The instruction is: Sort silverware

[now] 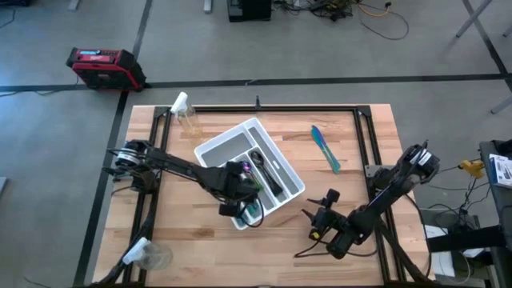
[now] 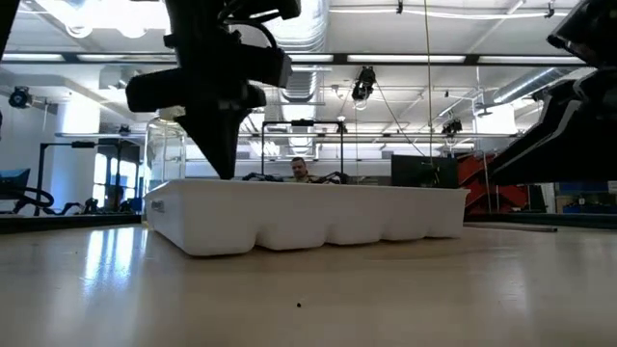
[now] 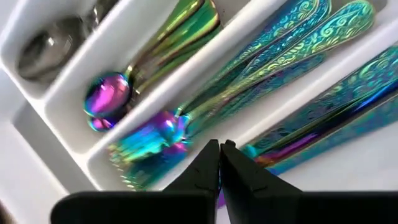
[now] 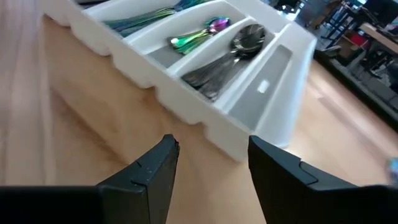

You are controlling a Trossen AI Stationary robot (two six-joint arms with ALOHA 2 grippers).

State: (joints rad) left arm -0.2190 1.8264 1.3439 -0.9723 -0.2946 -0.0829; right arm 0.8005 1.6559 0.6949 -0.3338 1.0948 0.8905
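1. Step in hand: your left hand [image 1: 240,202] sits over the near end of the white tray [image 1: 226,144], fingers pinched together with nothing between them. In its wrist view the fingertips [image 3: 219,163] hang just above the forks [image 3: 261,68] already in their slot. Reads as the moment after a drop-off, but that is a judgement.
2. Your right hand [image 1: 322,214] waits above the bench [image 1: 184,228], just off the tray's right side, fingers spread and empty.
3. Where the silverware is: most lies in the tray. Teal spoons [image 3: 155,59] fill one slot, dark spoons [image 4: 227,62] the next, and more teal handles lie beside the forks. One teal piece [image 1: 325,149] is loose on the bench, well right of the tray; which kind, you cannot tell.
4. Next move, likely: go for that loose piece. It lies flat on wood, so you need a low, square pinch across the handle.
5. Materials: the cutlery is slim, glossy, iridescent metal with embossed scrollwork, likely slippery. The tray is smooth moulded plastic with rounded dividers. The bench is pale plank wood in a black frame.
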